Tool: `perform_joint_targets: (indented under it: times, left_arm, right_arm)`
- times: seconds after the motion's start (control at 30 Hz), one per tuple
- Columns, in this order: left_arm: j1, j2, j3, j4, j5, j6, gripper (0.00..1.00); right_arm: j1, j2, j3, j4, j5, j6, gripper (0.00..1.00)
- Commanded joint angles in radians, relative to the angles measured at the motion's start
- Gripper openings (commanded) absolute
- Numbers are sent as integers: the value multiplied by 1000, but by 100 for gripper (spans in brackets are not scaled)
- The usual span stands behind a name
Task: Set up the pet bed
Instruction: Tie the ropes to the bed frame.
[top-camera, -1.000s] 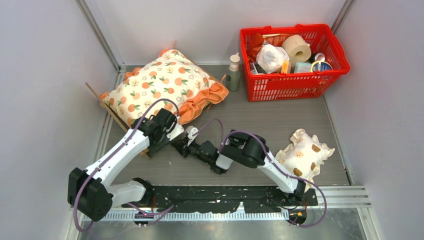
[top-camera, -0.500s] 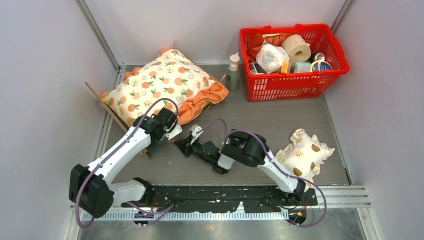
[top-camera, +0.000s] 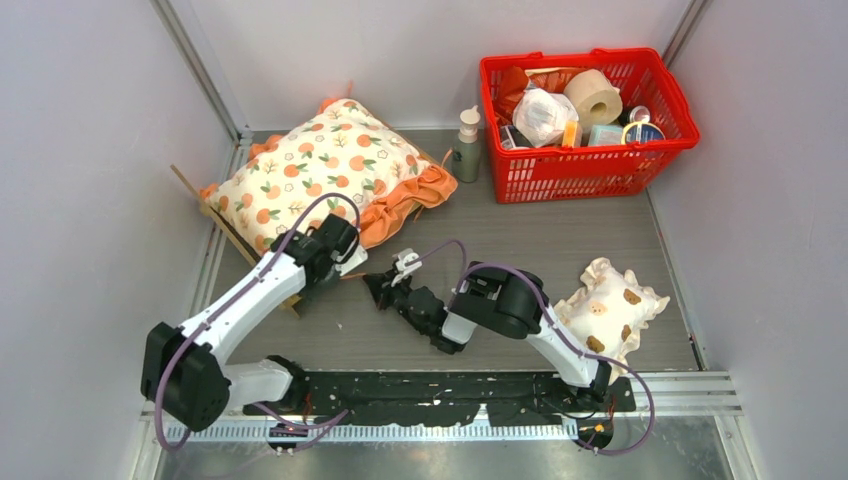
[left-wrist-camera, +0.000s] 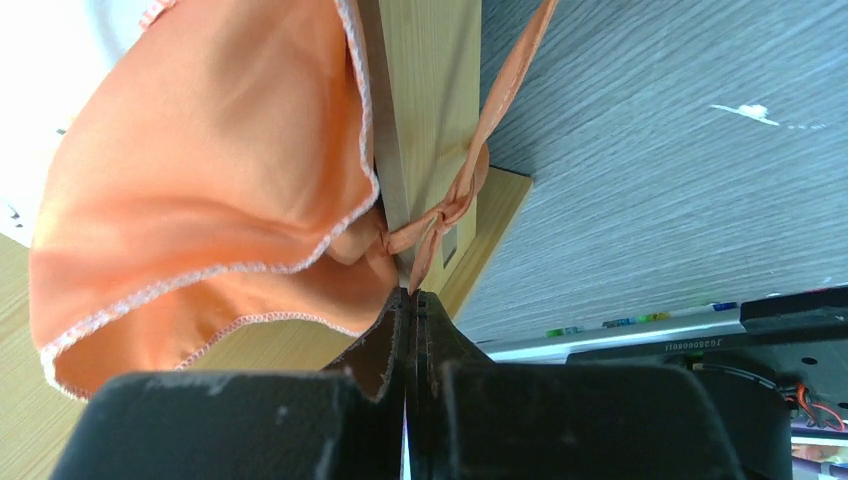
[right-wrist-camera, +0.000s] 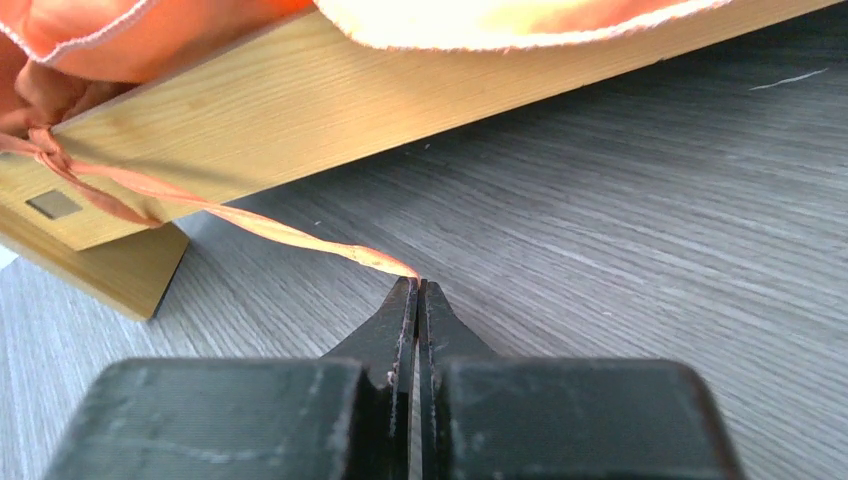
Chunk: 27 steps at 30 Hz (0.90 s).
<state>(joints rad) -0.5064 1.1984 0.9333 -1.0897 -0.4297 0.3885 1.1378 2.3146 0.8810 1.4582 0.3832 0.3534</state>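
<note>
**Pet bed** (top-camera: 222, 226): light-wood frame at the far-left part of the tabletop (top-camera: 560, 240), along the left wall. Mostly covered; only a wooden edge and the near corner show from above.

**Cushion** (top-camera: 320, 165): cream, orange-fruit print, orange ruffles. Lies on the bed frame, with a ruffle overhanging the wood on the right side.

**Orange tie** (left-wrist-camera: 440, 215): thin fabric string knotted at the bed's near corner post, with loose strands running out from the knot.

**Left hand** (left-wrist-camera: 415, 300): at the bed's near corner, just beside the wood. Fingers pressed together, with the tip of one tie strand pinched between them.

**Right hand** (right-wrist-camera: 418, 285): low over the tabletop, just right of the same corner and apart from the wood. Fingers fully together, nipping the end of a tie strand that stretches back to the knot.

**Small frilled pillow** (top-camera: 608, 305): cream with brown spots, near right, well apart from the bed.

**Red basket** (top-camera: 590, 165): far right, filled with assorted goods.

**Bottle** (top-camera: 467, 145): upright, between cushion and basket.
</note>
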Motion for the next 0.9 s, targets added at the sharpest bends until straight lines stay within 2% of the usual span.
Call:
perform_joint_targets:
  times: [0.0, 0.1, 0.23, 0.47, 0.6, 0.87]
  left_arm:
    - [6, 72, 30, -10, -129, -27, 0]
    - [6, 106, 39, 5, -162, -35, 0]
    - [14, 101, 31, 31, -202, -33, 0]
    - [37, 89, 19, 17, -219, -49, 0]
    - [39, 72, -10, 51, -202, -52, 0]
    - [50, 107, 5, 32, -220, -52, 0]
  right_arm:
    - [-18, -40, 11, -74, 133, -54, 5]
    - [-18, -18, 40, -35, 66, -143, 5]
    - [-15, -15, 87, -140, 56, -179, 5]
    - [2, -47, 92, -238, 155, -206, 5]
    - [23, -67, 93, -303, 288, -226, 5]
    - [20, -73, 98, -337, 316, -240, 5]
